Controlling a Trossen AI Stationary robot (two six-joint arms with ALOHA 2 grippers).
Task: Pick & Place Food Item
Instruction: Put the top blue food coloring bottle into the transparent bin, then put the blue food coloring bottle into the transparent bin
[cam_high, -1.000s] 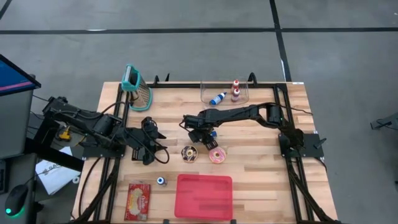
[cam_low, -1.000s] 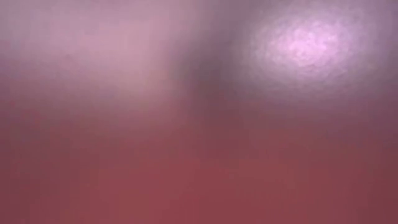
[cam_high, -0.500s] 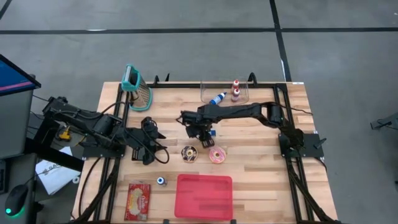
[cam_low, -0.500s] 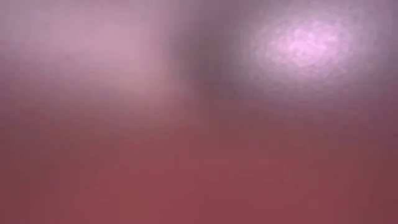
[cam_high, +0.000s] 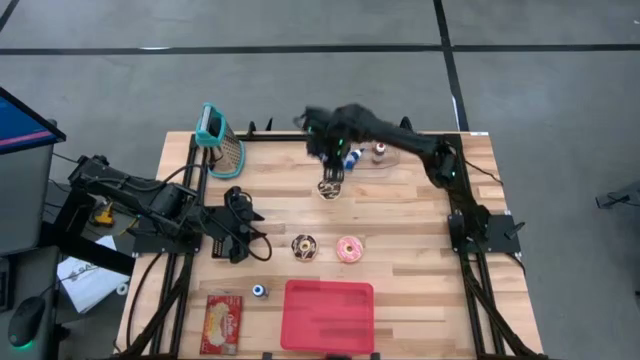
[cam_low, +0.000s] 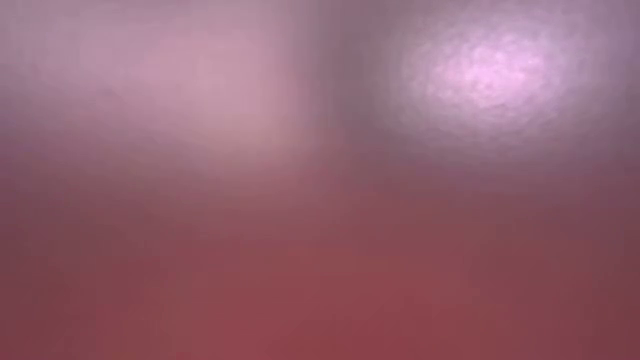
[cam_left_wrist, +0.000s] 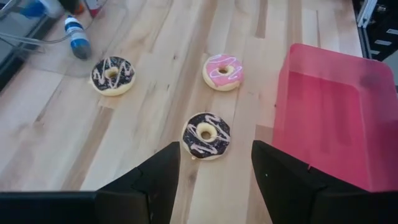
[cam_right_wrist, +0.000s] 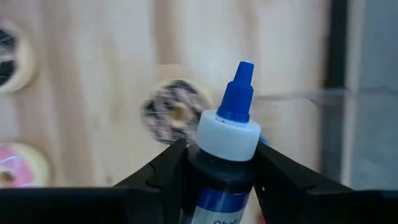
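Observation:
Two chocolate donuts and a pink donut lie flat on the wooden table. The left wrist view shows them as the far chocolate donut, the near chocolate donut and the pink donut. My right gripper hangs high near the far edge, shut on a blue bottle. My left gripper waits open at the table's left. It points toward the near chocolate donut and touches nothing. The low view is a red blur. My right gripper pinches the blue bottle's dark body, just behind the white cap, between its two fingers. The bottle lies along the fingers. Its cap and blue nozzle stick out past the fingertips, pointing steeply down, clear of the table.
A red tray sits at the near edge, with a snack packet and a small round thing to its left. A clear container at the far edge holds bottles, one of them a blue bottle. A grater stands far left.
My right gripper has risen from just above the two near donuts and swung toward the far edge, rolling its wrist, with the blue bottle still in its fingers. The chocolate donut that the arm covered now shows.

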